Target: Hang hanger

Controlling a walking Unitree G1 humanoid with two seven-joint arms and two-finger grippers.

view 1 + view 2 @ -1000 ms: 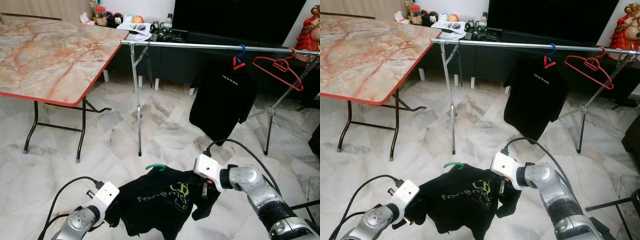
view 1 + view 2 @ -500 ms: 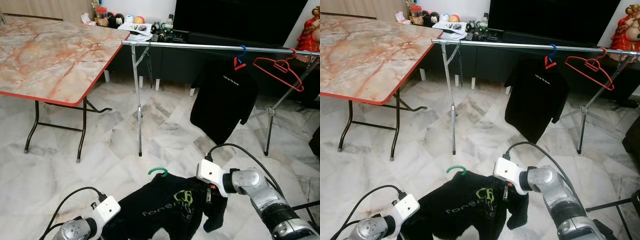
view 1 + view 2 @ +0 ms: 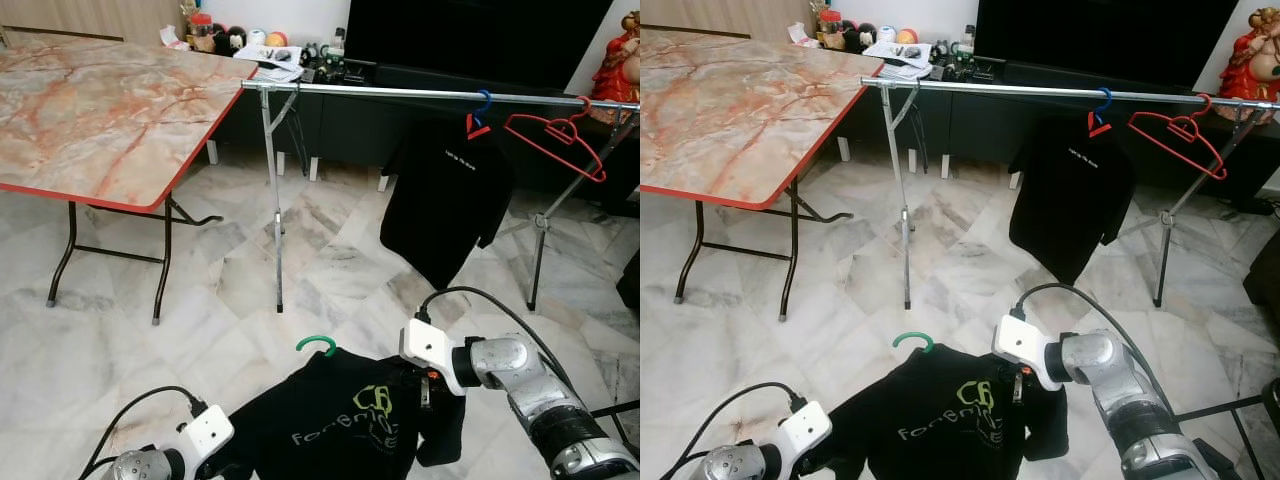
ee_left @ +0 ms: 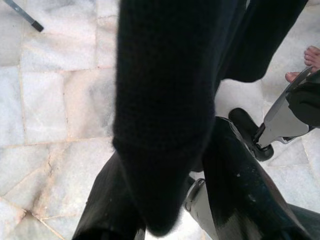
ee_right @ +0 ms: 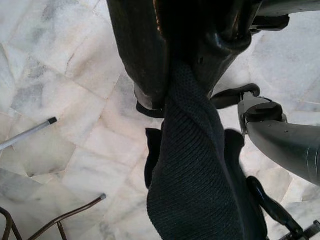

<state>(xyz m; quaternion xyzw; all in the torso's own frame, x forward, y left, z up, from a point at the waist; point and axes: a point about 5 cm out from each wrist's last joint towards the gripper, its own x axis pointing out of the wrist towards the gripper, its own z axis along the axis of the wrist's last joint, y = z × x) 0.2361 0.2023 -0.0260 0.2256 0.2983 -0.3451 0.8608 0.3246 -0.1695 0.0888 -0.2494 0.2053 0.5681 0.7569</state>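
**A:** So closest in, both claws had the black t-shirt point(image 3: 350, 430) stretched between them, low in front of the robot over the marble floor point(image 3: 200, 320). Right claw point(image 5: 167, 75) was clamped on a twisted bunch of the fabric at the shoulder. Left claw point(image 3: 205, 465) was down at the other side; the wrist view had a sleeve draped between its fingers, but I couldn't tell if it was actually pinching.

**B:** And the hanger?

**A:** Green hook point(image 3: 317, 343) poked up out of the collar, free. My read: shirt's light and floppy, so gripping cloth lets the hanger swing and tilt. Holding near the shoulders or the hook itself would steer it better.

**B:** Where did it need to go?

**A:** Farther back, the metal rail point(image 3: 400, 93), already carrying 1 black shirt point(image 3: 445, 195) and 1 empty red hanger point(image 3: 555, 140). Marble counter point(image 3: 100, 110) stood off left.
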